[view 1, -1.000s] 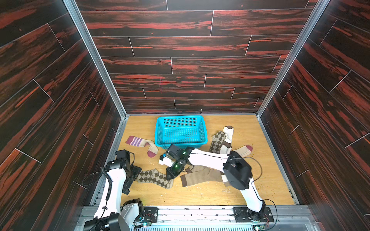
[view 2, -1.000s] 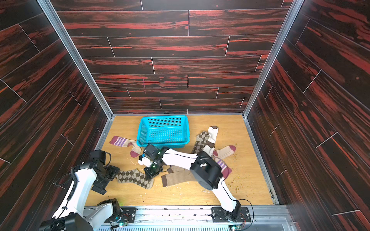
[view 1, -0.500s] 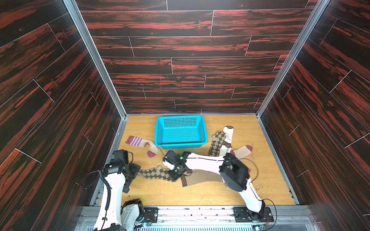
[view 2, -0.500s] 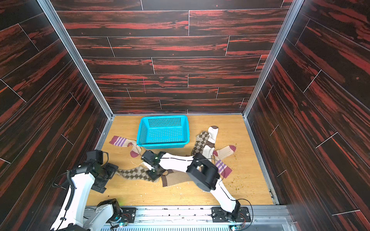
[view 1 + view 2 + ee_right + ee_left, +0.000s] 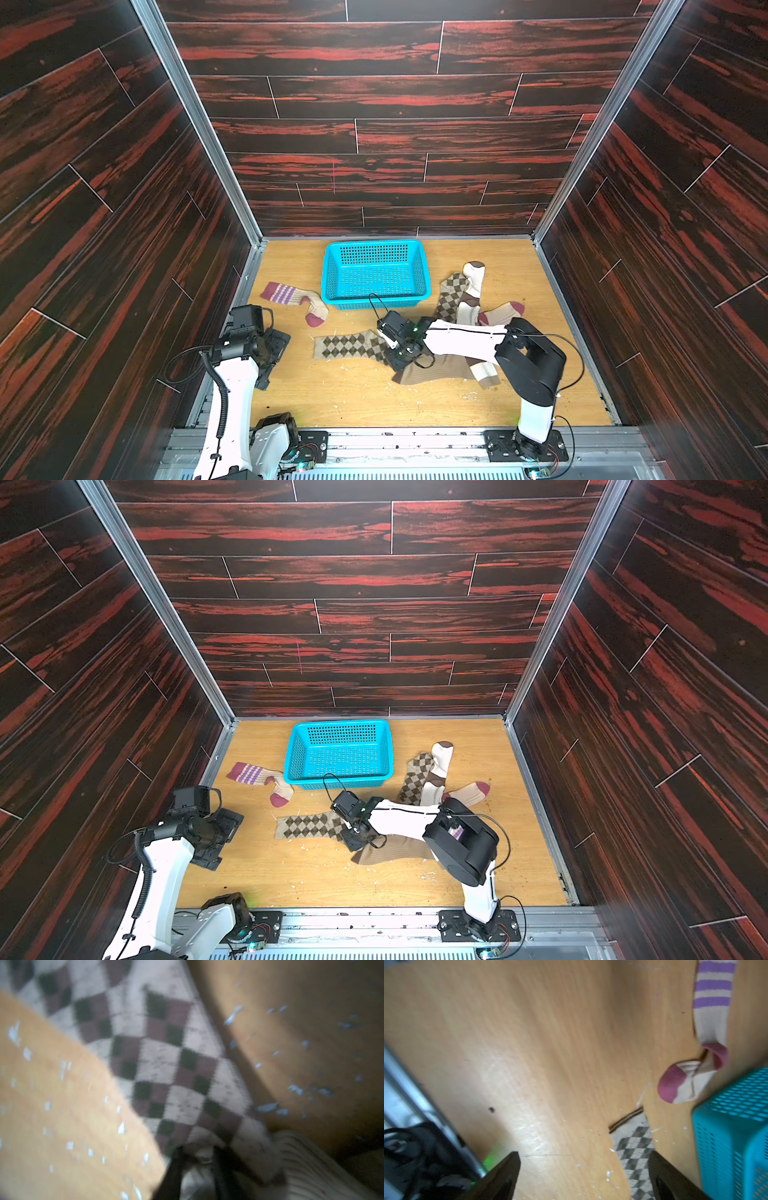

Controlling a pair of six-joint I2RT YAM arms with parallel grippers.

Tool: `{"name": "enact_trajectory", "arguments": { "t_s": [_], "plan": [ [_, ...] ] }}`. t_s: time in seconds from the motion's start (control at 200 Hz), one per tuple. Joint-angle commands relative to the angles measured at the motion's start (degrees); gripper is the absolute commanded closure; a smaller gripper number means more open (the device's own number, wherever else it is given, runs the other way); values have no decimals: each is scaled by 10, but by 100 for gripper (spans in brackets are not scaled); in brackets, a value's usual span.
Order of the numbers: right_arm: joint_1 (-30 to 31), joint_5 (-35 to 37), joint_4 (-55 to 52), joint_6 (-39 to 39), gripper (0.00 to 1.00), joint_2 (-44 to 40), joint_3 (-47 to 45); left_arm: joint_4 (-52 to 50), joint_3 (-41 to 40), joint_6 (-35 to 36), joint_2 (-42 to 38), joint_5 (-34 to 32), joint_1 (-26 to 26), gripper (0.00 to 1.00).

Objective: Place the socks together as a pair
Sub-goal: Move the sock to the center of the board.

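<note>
While the left gripper is hanging wide open and empty above the counter, well off the near left corner of the basket, the right gripper is reaching low just in front of the basket's near wall. Its tips are sitting on the right end of an argyle sock, which is lying flat in front of the basket with its cuff pointing away to the basket's left. In the right wrist view the dark fingers are standing a little apart with pale fabric of the argyle sock bunching between them, yet the picture is blurring too much to tell whether they are pinching it or not. A ribbed sock is lying just beside that end, farther from the basket and partly under the right arm. In the left wrist view the left gripper's fingers are spreading far apart, holding nothing, with the argyle sock showing between them. Beside the basket's left wall a striped sock is lying bent, its maroon toe resting near the near left corner. Off the basket's right wall three socks are lying in an overlapping heap in both top views: a second argyle sock, a white sock with brown bands touching it, and a maroon-toed sock poking out farthest from the basket
</note>
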Motion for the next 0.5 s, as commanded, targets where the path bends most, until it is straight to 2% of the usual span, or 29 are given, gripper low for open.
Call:
{"name": "enact_trajectory", "arguments": {
  "t_s": [0.0,0.175,0.271,0.386,0.496],
  "plan": [
    [-9,-78,-36,0,59,-53,-8,20,-4,2,-29,37,0,3],
    [-52,-129,-70,5,50,-157,-13,20,18,30,-72,16,-5,3],
    [-115,-132,-111,11,49,-195,-6,37,36,33,-80,8,-32,3],
    [-230,-121,-165,2,49,-203,12,60,83,52,-76,-62,-131,3],
    [-319,-95,-211,-18,50,-138,41,56,149,94,-41,-147,-232,3]
  ]
}}
